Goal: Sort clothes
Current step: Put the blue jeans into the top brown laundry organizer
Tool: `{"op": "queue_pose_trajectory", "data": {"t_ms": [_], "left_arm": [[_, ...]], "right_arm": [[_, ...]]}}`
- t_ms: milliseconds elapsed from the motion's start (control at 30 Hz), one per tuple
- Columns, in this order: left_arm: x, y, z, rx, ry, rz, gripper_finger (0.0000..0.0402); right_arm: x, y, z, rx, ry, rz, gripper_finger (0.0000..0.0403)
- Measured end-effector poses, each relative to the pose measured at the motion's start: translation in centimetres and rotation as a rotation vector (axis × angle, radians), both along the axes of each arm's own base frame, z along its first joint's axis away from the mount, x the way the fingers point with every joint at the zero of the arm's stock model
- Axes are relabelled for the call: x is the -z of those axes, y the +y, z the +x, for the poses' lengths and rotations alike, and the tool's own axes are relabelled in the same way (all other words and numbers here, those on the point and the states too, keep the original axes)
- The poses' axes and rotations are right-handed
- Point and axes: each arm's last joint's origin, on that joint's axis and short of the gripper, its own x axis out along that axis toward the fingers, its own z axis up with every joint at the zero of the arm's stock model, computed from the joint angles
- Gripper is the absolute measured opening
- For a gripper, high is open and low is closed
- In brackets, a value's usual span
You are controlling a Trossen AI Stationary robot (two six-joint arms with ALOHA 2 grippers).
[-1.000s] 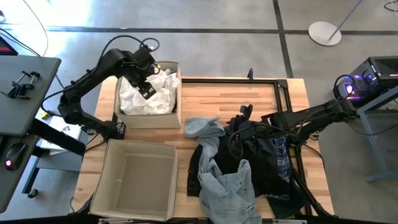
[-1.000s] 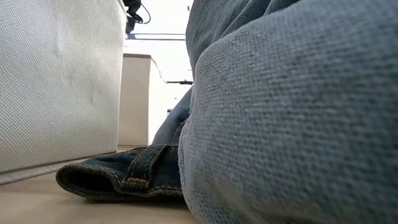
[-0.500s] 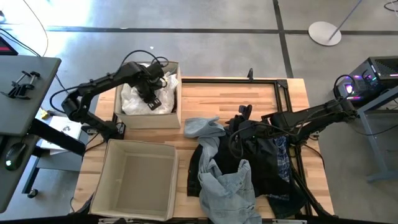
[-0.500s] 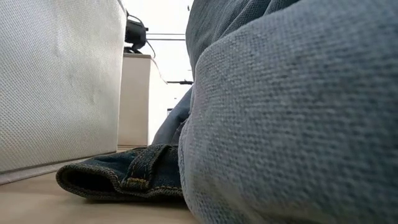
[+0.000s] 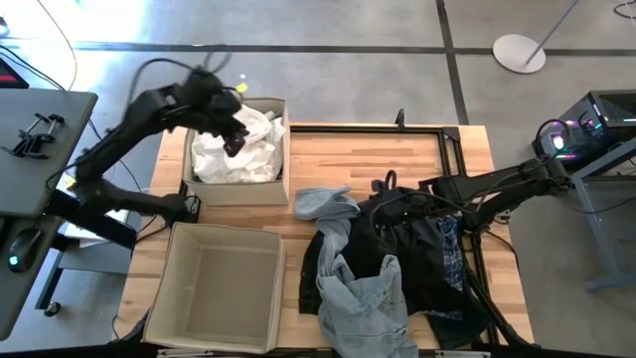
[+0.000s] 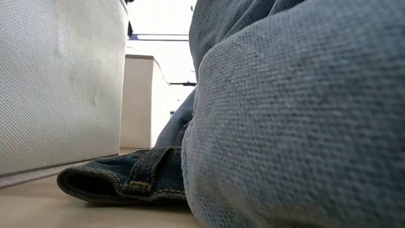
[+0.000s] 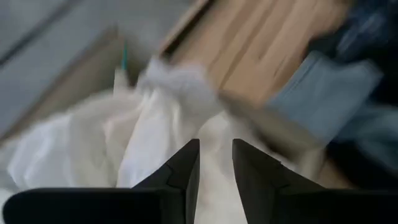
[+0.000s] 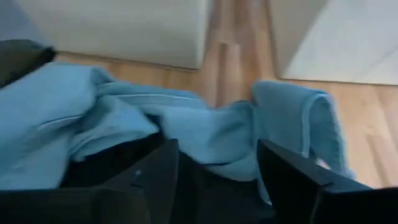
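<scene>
The left claw [image 7: 215, 163], fingers slightly parted and grasping nothing, hangs over crumpled white clothes [image 5: 238, 151], while the right claw [image 8: 217, 163], released, faces a blue garment [image 8: 205, 127] stretched crosswise ahead.

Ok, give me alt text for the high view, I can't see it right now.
Overhead: the left gripper hovers over the far bin of white clothes. The right gripper hovers over the dark pile beside pale denim; the near bin is empty.

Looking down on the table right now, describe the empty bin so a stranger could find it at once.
Start at the wooden table. Two beige bins stand at its left end. The empty bin is the one nearer the bottom edge; its neighbour, the far bin, is heaped with white clothes.
</scene>
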Motion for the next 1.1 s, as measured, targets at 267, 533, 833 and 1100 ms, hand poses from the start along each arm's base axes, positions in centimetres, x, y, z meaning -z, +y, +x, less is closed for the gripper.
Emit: {"op": "queue_pose_trajectory", "data": {"t_ms": [267, 533, 833, 1100], "left_arm": [[-3.7, -5.8, -2.1, 0.179, -0.333, 0.176, 0.0083], [-1.7, -9.1, -0.1, 0.395, -0.575, 0.218, 0.0072], [2.5, -10.8, 4.2, 0.516, -0.622, 0.193, 0.0069], [4.4, -12.1, 6.6, 0.598, -0.542, 0.162, 0.0069]], "right_arm": [[-0.2, 3.4, -0.8, -0.304, 0.033, 0.216, 0.0234], [-0.5, 8.4, -2.3, -0.387, 0.033, 0.328, 0.0205], [5.2, 11.8, 0.2, -0.426, 0.172, 0.145, 0.0178], [9.3, 12.3, 1.3, -0.413, 0.346, 0.062, 0.0148]]}}
